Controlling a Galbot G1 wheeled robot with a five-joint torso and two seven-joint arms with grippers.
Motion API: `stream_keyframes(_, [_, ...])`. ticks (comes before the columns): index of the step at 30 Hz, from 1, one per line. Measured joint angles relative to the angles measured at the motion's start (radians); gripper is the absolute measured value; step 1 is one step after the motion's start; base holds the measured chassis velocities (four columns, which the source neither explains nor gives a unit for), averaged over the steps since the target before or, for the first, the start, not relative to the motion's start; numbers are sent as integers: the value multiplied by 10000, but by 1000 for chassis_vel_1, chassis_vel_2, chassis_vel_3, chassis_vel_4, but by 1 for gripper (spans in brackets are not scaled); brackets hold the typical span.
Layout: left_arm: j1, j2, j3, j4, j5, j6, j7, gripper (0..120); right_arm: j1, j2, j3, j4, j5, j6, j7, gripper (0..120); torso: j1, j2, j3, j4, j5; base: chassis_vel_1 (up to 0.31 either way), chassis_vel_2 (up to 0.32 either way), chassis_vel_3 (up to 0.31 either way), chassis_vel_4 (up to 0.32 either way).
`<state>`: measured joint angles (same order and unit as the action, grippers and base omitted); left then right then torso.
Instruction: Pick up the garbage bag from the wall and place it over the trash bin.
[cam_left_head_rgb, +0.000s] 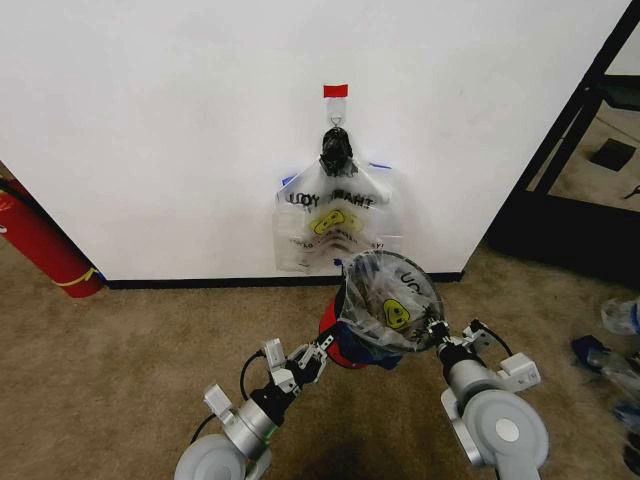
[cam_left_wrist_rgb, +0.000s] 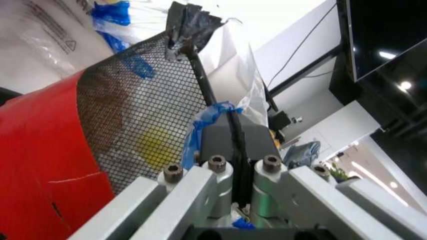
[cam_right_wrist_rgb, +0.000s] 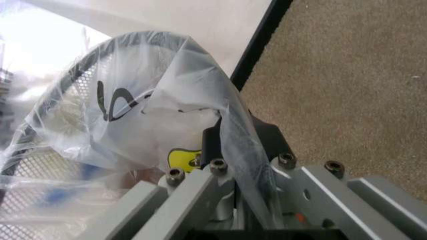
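The left claw (cam_left_head_rgb: 322, 347) and right claw (cam_left_head_rgb: 433, 333) are each clamped on the thin clear plastic garbage bag (cam_left_head_rgb: 390, 300) with yellow smiley and partial black lettering, draped over the round black mesh trash bin (cam_left_head_rgb: 352, 340).

The thin, clear, glossy plastic garbage bag (cam_left_head_rgb: 392, 297) crinkles over the black wire-mesh trash bin (cam_left_wrist_rgb: 143, 117) with its smooth red base. The matt white wall (cam_left_head_rgb: 180, 130) meets rough brown carpet (cam_left_head_rgb: 120, 370).
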<state>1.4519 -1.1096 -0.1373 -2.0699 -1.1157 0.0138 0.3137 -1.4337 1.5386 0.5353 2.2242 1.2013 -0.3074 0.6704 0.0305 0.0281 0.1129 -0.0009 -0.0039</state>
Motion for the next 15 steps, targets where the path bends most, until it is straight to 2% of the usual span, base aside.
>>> stream_keyframes(8, [-23, -102, 134, -4, 116, -16, -134, 0, -28, 48, -51, 47, -1, -5, -17, 0, 0, 0, 0, 0, 1, 0, 0, 0, 0])
stream_keyframes(13, [-269, -279, 482, 455, 785, 57, -1480, 0, -101, 55, -70, 115, -10, -11, -33, 0, 0, 0, 0, -1, -1, 0, 0, 0, 0])
stream_keyframes(15, [-282, -316, 540, 521, 918, 79, -1706, 0, -113, 50, -69, 144, -11, -11, -37, 0, -1, 0, 0, 0, 0, 0, 0, 0, 0])
